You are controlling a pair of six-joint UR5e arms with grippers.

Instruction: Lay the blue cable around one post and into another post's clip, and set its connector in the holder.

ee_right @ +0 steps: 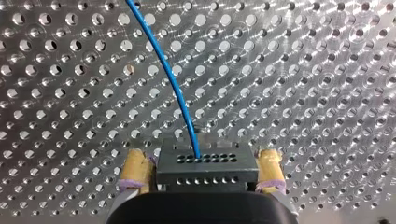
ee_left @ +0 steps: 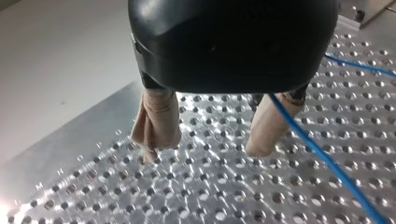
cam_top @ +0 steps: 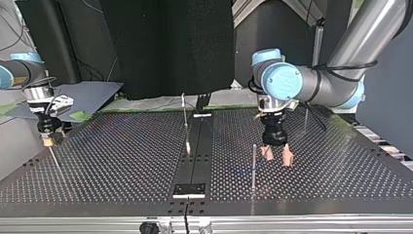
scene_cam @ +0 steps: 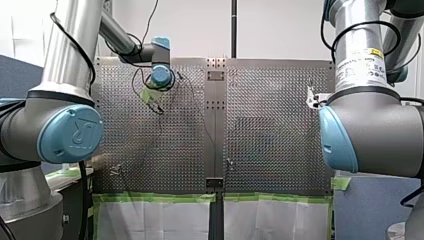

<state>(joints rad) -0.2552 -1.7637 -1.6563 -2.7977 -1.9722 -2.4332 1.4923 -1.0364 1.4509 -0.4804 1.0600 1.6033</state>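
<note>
connector's in hand, cable routing not started yet

so my right gripper (ee_right: 203,158) is clamped on the black connector (ee_right: 208,170), one yellow pad on each side of it. the blue cable (ee_right: 176,91) comes out of a hole in its face and curves off ahead over the perforated table (cam_top: 122,161). in the top view that gripper sits low by the table's left edge.

my left gripper (ee_left: 205,149) is spread wide with nothing between its beige pads (ee_left: 156,126). it hovers just over the table. the cable runs past right beside one pad, maybe brushing it, but not between the two. in the top view this gripper is just beside a thin upright post (cam_top: 253,165).

my read: this is the early part. as far as i can see the cable isn't around any post or in a clip, and the connector isn't set down anywhere. i honestly can't pick out the holder or the clip in these shots.

next move probably needs the left gripper to shift sideways so the cable sits between the pads. then it can close gently and guide the cable round the post while the right one gives slack.

the cable itself is thin, bright blue and smooth, and it bends in an easy curve. i'd guess it's limp enough to slip out of a loose pinch. the connector is a small black block with two rows of little holes.
</note>
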